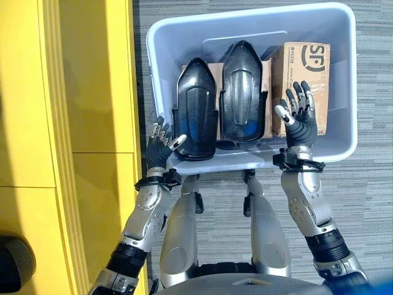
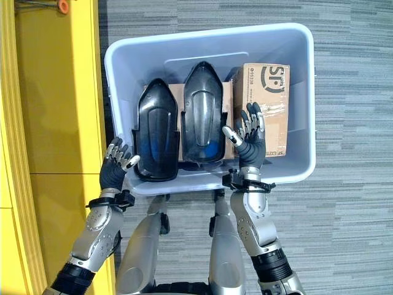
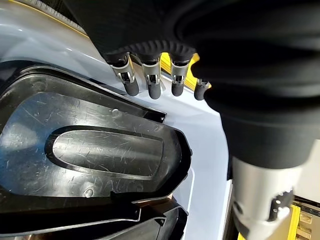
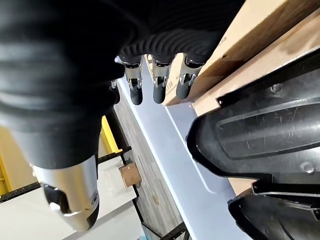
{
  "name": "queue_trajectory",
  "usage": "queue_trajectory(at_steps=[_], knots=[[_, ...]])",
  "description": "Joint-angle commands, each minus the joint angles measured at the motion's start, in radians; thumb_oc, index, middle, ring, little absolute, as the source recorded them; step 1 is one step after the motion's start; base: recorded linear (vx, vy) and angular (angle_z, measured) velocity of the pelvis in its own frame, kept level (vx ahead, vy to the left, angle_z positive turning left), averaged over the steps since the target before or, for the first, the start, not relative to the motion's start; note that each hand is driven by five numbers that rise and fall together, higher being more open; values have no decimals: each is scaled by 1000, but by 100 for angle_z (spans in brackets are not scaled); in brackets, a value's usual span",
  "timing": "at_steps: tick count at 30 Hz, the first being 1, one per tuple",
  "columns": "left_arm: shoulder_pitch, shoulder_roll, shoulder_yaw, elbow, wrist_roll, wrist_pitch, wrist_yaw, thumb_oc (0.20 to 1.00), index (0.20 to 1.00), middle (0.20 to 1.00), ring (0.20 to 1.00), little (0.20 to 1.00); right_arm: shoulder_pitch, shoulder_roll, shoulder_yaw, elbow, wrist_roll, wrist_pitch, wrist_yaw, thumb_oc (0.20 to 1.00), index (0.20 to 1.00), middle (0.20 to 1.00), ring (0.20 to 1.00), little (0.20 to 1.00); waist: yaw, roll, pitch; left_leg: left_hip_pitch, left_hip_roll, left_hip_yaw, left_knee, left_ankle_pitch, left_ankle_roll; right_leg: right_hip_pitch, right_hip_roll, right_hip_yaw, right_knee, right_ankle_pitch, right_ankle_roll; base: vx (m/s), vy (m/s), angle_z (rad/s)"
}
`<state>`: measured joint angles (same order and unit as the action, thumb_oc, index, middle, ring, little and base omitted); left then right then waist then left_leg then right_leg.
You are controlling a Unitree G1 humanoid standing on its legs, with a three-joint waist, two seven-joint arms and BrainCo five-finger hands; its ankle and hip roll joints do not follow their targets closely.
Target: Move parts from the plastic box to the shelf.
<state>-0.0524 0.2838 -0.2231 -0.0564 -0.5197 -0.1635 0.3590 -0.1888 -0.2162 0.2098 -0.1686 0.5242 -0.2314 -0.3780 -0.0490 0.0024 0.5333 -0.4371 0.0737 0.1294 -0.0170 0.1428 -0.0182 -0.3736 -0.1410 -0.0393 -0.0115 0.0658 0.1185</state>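
Two black moulded parts, left part point(image 1: 196, 114) and right part point(image 1: 244, 92), stand inside the plastic box point(image 1: 344, 74), neither lifted. Left hand point(image 1: 161, 146) and right hand point(image 1: 299, 117) flank them, fingers spread, empty. Pick-up stage; next, I'd say, close inward on one part.

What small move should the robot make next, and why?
Probably close both hands inward onto one black part. The left hand and right hand are open and hold nothing, one on each side of the two black parts standing in the plastic box, so no part is grasped yet.
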Motion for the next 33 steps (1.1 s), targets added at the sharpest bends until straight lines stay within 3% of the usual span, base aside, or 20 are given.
queue_trajectory(at_steps=[1,33], knots=[[49,39,47,-92,34,-51,14,1000,1000,1000,1000,1000,4,5,-25,-33,-53,-31,-9,1000,1000,1000,1000,1000,19,-33,-35,13,50,-39,61,-67,-58,-45,-55,-35,71,2,38,0,0,0],[51,38,45,-60,36,-63,25,1000,1000,1000,1000,1000,-22,0,-19,186,-165,36,-84,1000,1000,1000,1000,1000,30,-19,-21,-19,43,-54,73,-64,-56,-66,-57,-48,81,1,33,0,0,0]])
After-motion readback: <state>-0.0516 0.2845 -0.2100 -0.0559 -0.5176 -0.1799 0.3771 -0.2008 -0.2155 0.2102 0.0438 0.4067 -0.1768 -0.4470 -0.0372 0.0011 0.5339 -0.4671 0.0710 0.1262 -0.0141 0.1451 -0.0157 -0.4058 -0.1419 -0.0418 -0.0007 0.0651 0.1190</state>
